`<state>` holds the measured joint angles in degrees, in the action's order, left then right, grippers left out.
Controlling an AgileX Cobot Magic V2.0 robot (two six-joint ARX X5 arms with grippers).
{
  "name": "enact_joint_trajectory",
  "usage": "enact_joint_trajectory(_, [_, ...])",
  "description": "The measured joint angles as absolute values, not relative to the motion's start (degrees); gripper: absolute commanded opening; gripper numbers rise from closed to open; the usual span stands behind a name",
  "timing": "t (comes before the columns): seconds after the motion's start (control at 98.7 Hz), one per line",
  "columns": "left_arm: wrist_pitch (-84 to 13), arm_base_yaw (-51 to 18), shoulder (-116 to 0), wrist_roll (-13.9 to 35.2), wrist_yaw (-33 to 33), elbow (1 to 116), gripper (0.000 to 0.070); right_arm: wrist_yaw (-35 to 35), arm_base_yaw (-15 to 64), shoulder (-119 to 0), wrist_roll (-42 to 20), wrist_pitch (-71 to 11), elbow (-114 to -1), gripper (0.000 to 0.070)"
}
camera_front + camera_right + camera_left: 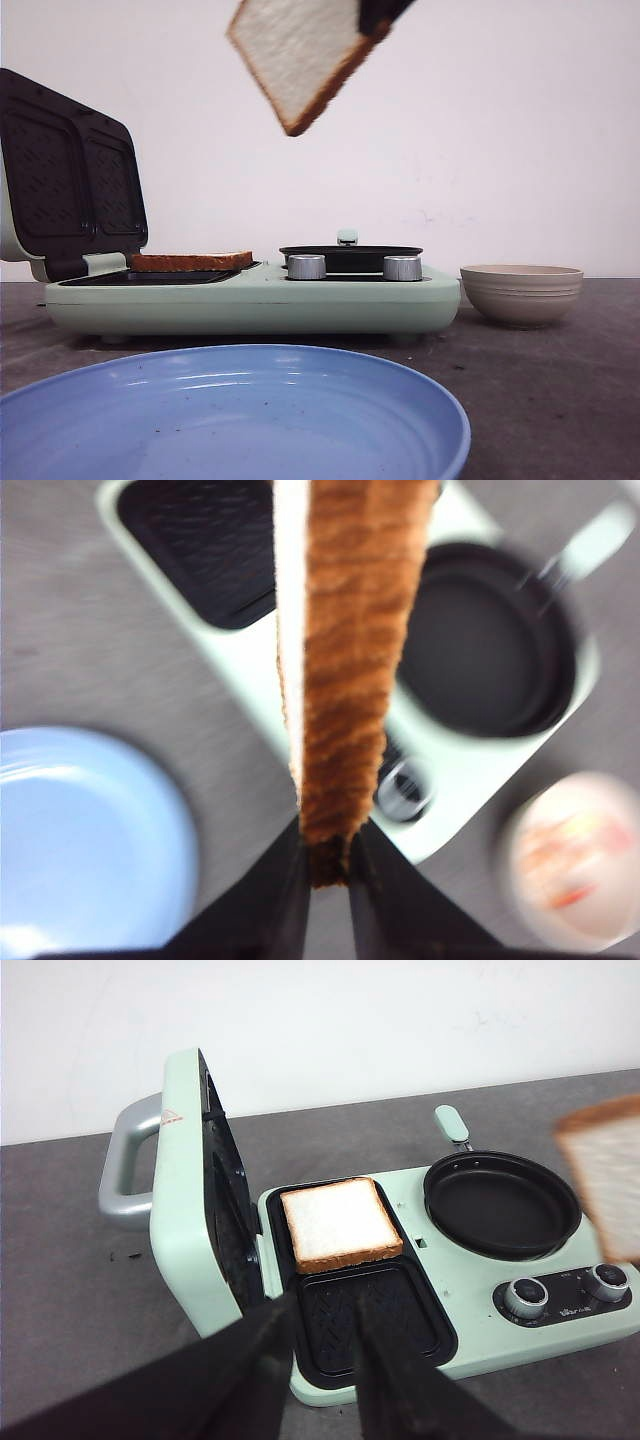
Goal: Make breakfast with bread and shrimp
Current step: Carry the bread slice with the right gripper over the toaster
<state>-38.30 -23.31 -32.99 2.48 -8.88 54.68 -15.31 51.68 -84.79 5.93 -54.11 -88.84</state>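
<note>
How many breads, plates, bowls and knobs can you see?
Bread: 2, one slice lying in the sandwich maker, one slice held up by the right gripper
Blue plate: 1
Bowl: 1
Knobs: 2
Total: 6

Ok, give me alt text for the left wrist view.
One bread slice lies in the far well of the open mint-green sandwich maker; the near well is bare. The left tool hovers open before it, and a second slice hangs blurred beside the round pan.
</note>
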Motion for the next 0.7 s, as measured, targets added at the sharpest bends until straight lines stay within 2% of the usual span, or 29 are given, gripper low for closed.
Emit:
enact_joint_trajectory(0.213, [-38.3,-23.3,-32.9,2.5,-8.9,54.7,0.008,-26.6,55.2,-97.3,12.2,-54.7,-98.7,0.0006])
enact_joint_trajectory(0.405, [-38.3,-23.3,-32.4,2.5,-8.9,54.7,0.008,-38.0,56.5,-108.3,15.3,-54.3,-104.7,0.0007])
enact_joint_trajectory(0.699, [-38.3,-23.3,-31.3,2.2,-9.0,54.7,0.008,-42.0,57.0,-116.8,17.4,-50.9,-106.2,0.0007])
